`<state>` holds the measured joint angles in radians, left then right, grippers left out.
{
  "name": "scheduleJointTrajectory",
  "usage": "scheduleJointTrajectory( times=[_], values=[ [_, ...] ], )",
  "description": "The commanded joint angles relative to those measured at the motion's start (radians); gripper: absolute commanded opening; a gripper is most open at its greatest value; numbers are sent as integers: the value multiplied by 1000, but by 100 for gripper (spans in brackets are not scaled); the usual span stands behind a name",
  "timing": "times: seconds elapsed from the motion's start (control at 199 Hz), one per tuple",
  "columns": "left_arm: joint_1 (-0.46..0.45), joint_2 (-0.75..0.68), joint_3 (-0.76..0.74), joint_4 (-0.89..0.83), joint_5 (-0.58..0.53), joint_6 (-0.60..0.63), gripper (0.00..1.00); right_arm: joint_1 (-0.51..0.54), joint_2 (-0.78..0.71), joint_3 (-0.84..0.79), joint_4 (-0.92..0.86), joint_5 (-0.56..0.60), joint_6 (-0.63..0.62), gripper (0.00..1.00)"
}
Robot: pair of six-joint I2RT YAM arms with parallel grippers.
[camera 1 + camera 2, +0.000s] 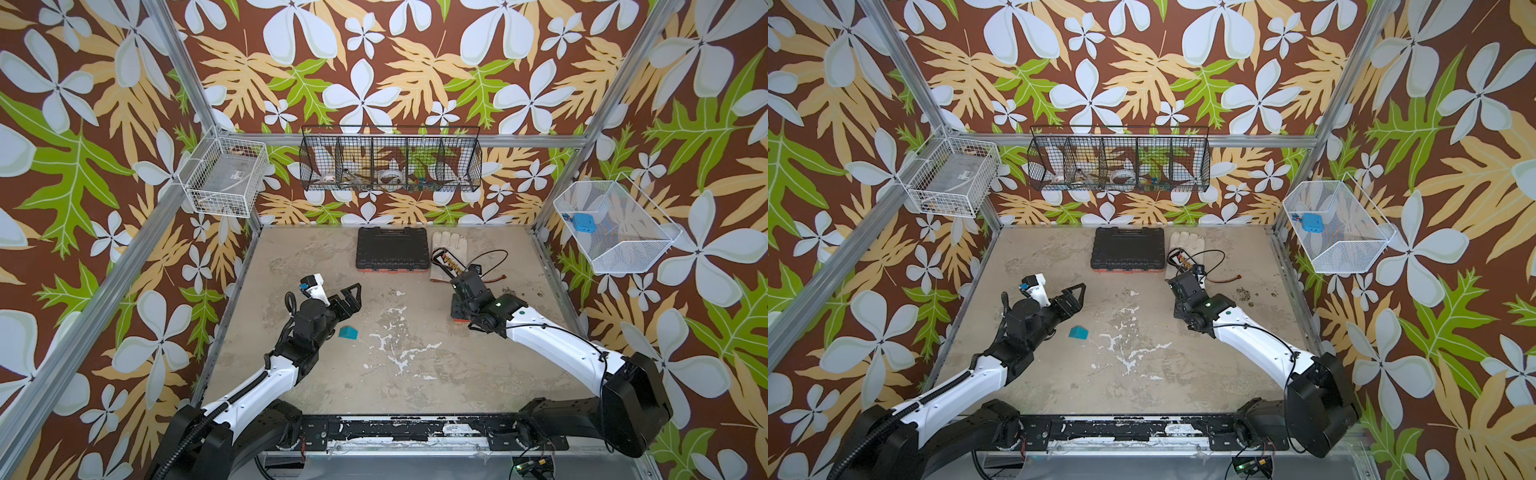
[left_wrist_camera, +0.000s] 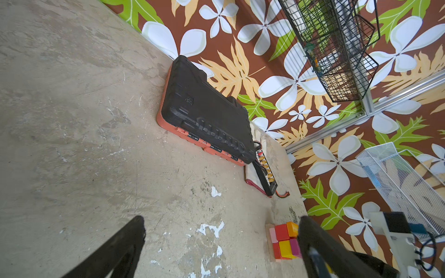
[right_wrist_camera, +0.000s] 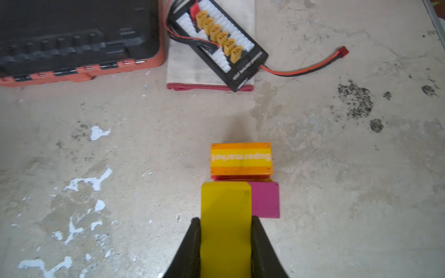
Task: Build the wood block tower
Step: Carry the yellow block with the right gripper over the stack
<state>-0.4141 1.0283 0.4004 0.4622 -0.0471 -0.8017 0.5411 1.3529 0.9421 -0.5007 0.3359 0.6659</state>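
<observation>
Honestly the sketchy bit is right now: the right claw [image 3: 225, 219] is pinched on a yellow block [image 3: 225, 202], one finger on each side, right over the tower [image 2: 285, 240], and I can't tell if the block is already sitting on the stack or hanging just above it. If it lets go off-centre, the block probably tips off the edge, and when those fingers spread they could easily shove the magenta block [image 3: 265, 203] next to it, since it looks to be right alongside. The orange striped block [image 3: 241, 159] with "Supermarket" on it is just beyond, so a nudge that way could take that one too. The tower is on the right side of the table [image 1: 415, 374], under that claw and a bit in front of the glove [image 1: 449, 241]. It's a low, chunky cluster so far, red, pink, orange, yellow and magenta pieces packed tight with a tan plank along one side, looks square enough. The left claw [image 2: 221, 220] is wide open with nothing in it, well off to the left, and a teal block [image 1: 348, 332] lies loose by that arm.
</observation>
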Motion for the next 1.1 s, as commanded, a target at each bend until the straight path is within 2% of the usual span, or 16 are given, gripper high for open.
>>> scheduleJointTrajectory(
  times=[0.0,0.492,1.099],
  values=[
    [0,0,8,40,15,16,100,-33,10,2,-2,-23,-50,11],
    [0,7,8,43,15,18,100,-93,103,23,26,-70,-125,11],
    [0,18,11,44,18,18,100,-111,158,52,32,-64,-137,15]
  ],
)
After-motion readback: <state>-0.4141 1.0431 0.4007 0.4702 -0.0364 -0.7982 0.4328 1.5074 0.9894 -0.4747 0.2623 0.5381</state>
